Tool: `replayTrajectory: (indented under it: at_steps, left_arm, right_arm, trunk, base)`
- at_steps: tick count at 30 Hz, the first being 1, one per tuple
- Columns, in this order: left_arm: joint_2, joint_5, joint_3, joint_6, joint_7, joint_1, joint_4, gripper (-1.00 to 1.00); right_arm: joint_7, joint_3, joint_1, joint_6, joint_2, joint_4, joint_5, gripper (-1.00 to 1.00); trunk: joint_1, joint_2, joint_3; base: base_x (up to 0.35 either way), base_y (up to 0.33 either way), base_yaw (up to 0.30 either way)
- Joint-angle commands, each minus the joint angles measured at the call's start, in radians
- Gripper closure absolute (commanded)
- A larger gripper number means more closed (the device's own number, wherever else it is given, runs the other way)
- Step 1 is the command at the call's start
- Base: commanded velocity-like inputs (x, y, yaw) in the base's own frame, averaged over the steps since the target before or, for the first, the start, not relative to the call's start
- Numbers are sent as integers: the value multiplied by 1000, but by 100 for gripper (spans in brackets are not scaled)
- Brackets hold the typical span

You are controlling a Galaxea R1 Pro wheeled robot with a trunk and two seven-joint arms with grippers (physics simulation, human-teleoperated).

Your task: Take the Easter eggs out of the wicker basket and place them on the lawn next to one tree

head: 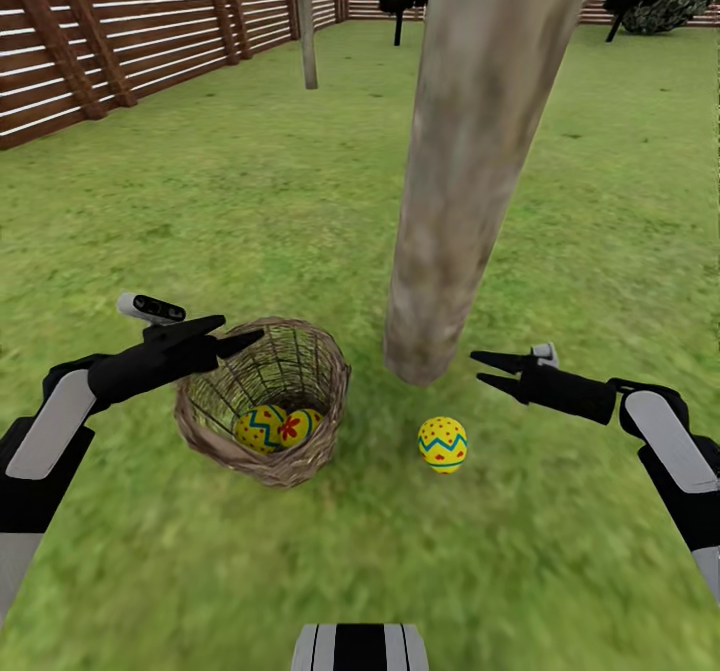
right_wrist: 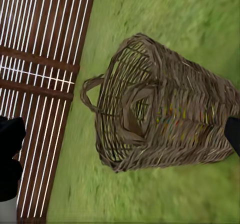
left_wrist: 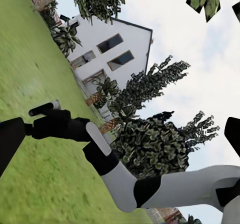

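Left pincer: fingers wide open, empty, over the wicker basket rim.
Basket: two Easter eggs inside.
Third egg: on lawn, beside tree.
Right pincer: released, empty, near that egg.
Right wrist view: basket handle, fence.

Slatted wooden fence at yard edge; white house behind dark shrubs.
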Motion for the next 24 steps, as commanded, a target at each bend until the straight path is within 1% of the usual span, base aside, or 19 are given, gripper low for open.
replayTrajectory:
  at_steps: [1, 4, 6, 20, 24]
  left_arm:
    - [1, 2, -2, 3, -2, -1, 1, -100]
    - [2, 3, -2, 3, -3, -1, 1, -100]
    - [2, 3, -1, 3, -3, -1, 1, -100]
    - [-1, 0, -2, 3, -3, -1, 4, -100]
    - [-1, 0, -1, 3, -3, -1, 5, -100]
  right_arm:
    - [9, 10, 0, 0, -1, 0, 9, -100]
    - [9, 45, -1, -1, 0, 0, 10, -100]
    - [9, 54, -1, -2, 0, 0, 10, -100]
    - [13, 59, 0, -2, 0, 0, 9, -100]
    - [14, 72, 0, -2, 1, -1, 10, -100]
  trunk:
    - [-1, 0, 3]
    - [-2, 1, 15]
    - [-3, 1, 23]
    - [-9, 4, 77]
    - [-11, 5, 92]
  base:
    - [0, 0, 0]
    - [0, 0, 0]
    - [0, 0, 0]
    - [0, 0, 0]
    - [-39, 24, 0]
